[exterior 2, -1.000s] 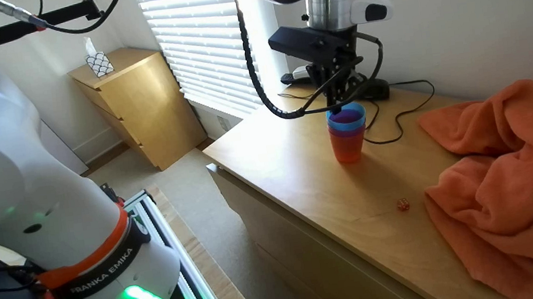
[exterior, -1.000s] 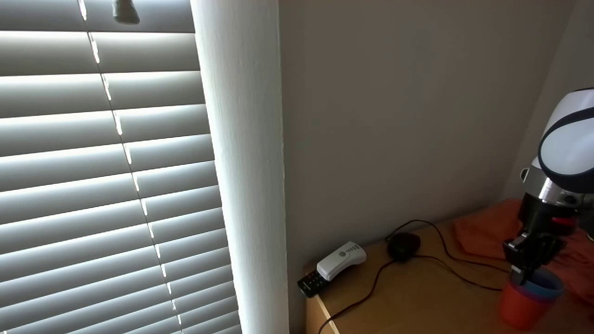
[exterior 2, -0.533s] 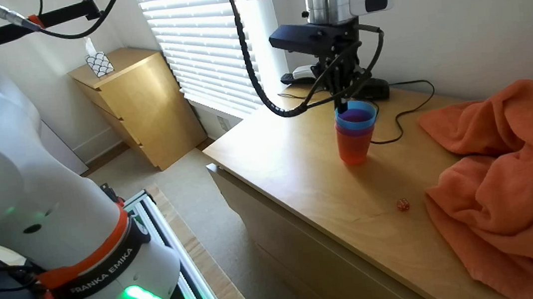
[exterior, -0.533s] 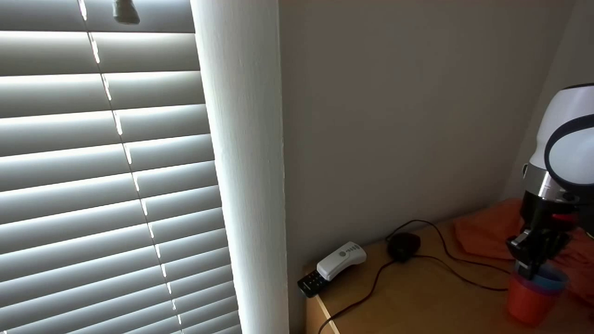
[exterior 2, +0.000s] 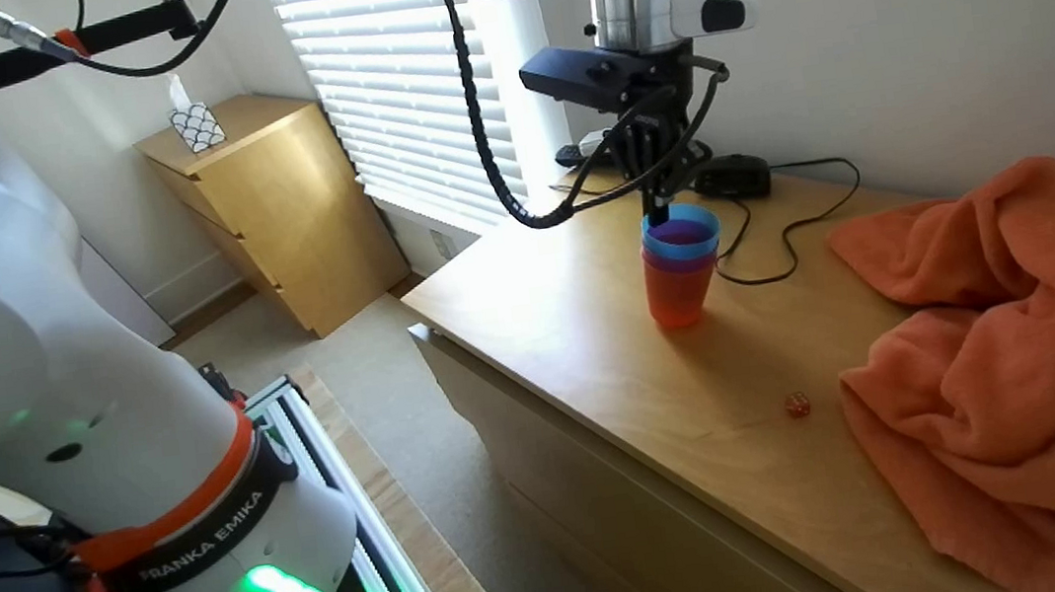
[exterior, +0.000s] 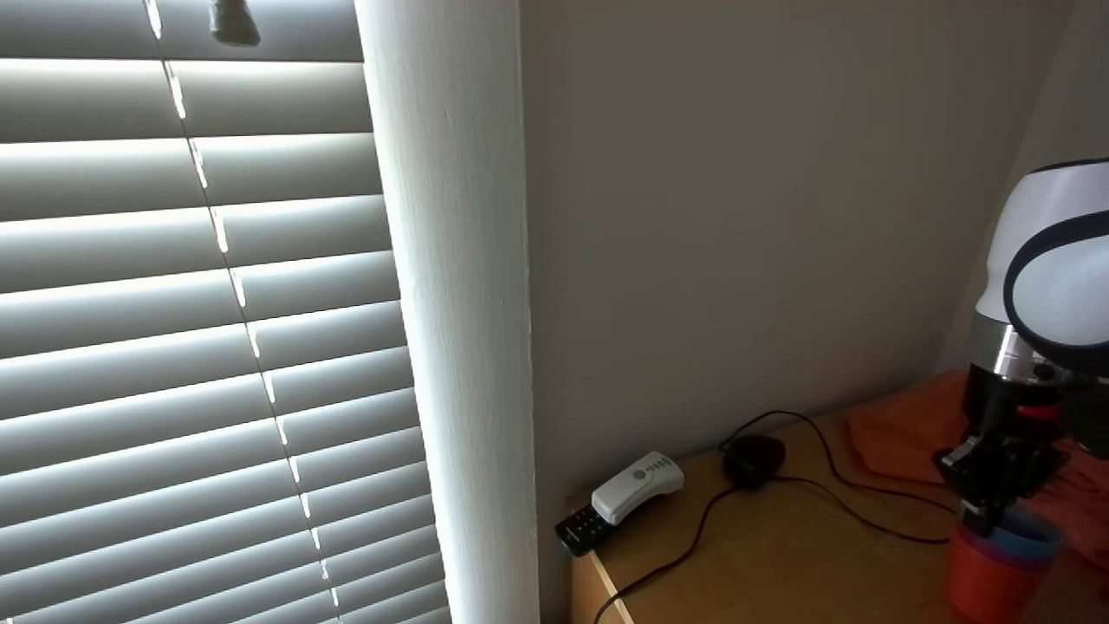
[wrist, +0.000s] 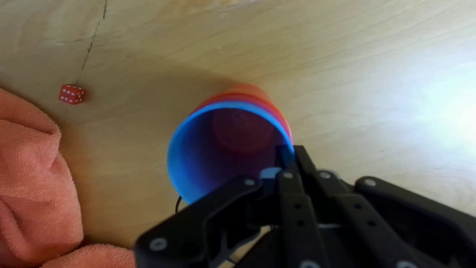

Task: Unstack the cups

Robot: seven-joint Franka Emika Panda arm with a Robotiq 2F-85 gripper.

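Observation:
The bright blue cup (exterior 2: 686, 250) sits nested inside the red cup (exterior 2: 679, 297), its rim standing above the red one. Both cups stay nearly upright over the wooden top; whether the red base touches it I cannot tell. My gripper (wrist: 292, 154) is shut on the blue cup's rim, with one finger inside the cup and the other outside. Whether the red wall is pinched too is hidden. In the wrist view, I look down into the blue cup (wrist: 187, 156), with a strip of the red cup (wrist: 247, 91) showing behind it. An exterior view has the gripper (exterior: 979, 520) above the stack.
An orange cloth (exterior 2: 1020, 349) lies bunched on the dresser top, with a small red die (wrist: 71, 93) beside it. Behind the cups are a black box (exterior 2: 733, 177) with cables, and a white remote (exterior: 638, 485) on a black one. The dresser's front edge (exterior 2: 603, 431) drops to the floor.
The gripper and the nested cups shifted together, first to the right and then back to the left in an exterior view. The cups stayed stacked.

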